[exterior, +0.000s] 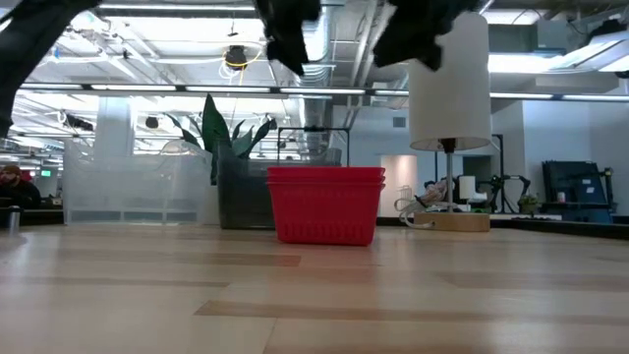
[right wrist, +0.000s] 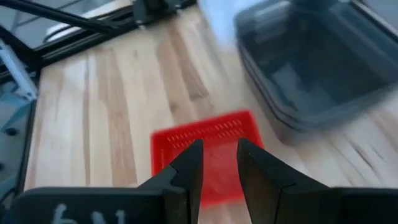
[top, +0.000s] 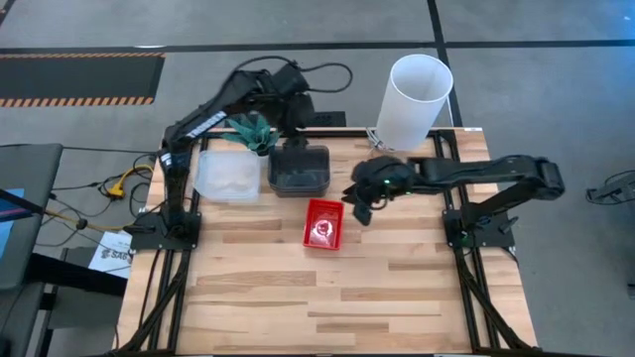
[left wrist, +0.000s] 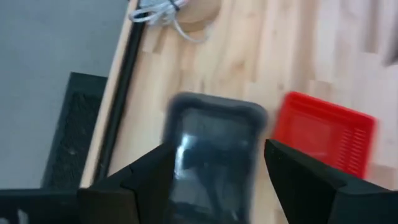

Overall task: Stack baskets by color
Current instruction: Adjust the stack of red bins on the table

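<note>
A dark grey basket (top: 300,169) stands on the table at the far middle. A clear basket (top: 228,175) is beside it on the left. A red basket (top: 323,223) sits nearer, and two red rims (exterior: 324,175) show in the low view. My left gripper (left wrist: 217,149) hangs open above the grey basket (left wrist: 214,155), its fingers wide apart and touching nothing. My right gripper (right wrist: 219,146) hovers above the red basket's (right wrist: 205,140) far right corner. Its fingers stand a narrow gap apart with nothing between them.
A tall white cylinder (top: 412,99) stands at the far right of the table. A green plant (top: 253,134) sits behind the baskets. A coil of white cable (left wrist: 161,11) lies near the far edge. The near half of the wooden table (top: 327,297) is bare.
</note>
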Tool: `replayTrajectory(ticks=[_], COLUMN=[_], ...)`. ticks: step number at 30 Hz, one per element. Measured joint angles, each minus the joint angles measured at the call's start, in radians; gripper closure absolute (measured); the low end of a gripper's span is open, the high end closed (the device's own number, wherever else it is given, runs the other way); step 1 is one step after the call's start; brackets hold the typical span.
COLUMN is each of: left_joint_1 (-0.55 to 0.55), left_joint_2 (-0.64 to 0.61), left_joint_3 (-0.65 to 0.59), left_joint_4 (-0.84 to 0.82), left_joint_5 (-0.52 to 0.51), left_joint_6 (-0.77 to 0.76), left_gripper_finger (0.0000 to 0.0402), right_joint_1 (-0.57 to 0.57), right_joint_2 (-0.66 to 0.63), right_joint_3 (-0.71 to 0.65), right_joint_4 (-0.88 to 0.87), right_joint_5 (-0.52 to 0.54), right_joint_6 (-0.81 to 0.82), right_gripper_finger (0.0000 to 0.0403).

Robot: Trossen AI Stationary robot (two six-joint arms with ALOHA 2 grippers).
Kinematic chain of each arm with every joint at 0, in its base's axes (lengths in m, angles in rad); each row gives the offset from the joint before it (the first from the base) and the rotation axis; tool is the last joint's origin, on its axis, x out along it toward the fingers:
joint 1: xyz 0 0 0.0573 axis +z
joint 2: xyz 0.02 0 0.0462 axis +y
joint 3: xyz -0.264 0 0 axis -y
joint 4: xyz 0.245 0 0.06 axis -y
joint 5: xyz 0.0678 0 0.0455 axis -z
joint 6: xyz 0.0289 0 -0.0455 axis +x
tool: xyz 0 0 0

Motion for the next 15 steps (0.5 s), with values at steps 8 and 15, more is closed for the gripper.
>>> replayTrajectory(ticks=[8, 15], left_joint_1=[-0.053, -0.108], left_joint_2=[-0.140, -0.478], left_joint_3=[-0.021, -0.470], left_joint_4=[-0.093, 0.178], left_joint_5=[0.018, 0.012], left_joint_6=[-0.045, -0.132], left_gripper_finger=[0.0166, 0.0166], right_joint_1=[-0.058, -0.056], right_joint_2=[0.145, 0.221], right_joint_3=[0.001, -0.024], right_joint_4=[0.193, 0.182], right_joint_5=[-0.124, -0.078], right_joint_6=[-0.070, -0.021], right_gripper_finger=[0.0285, 0.0285])
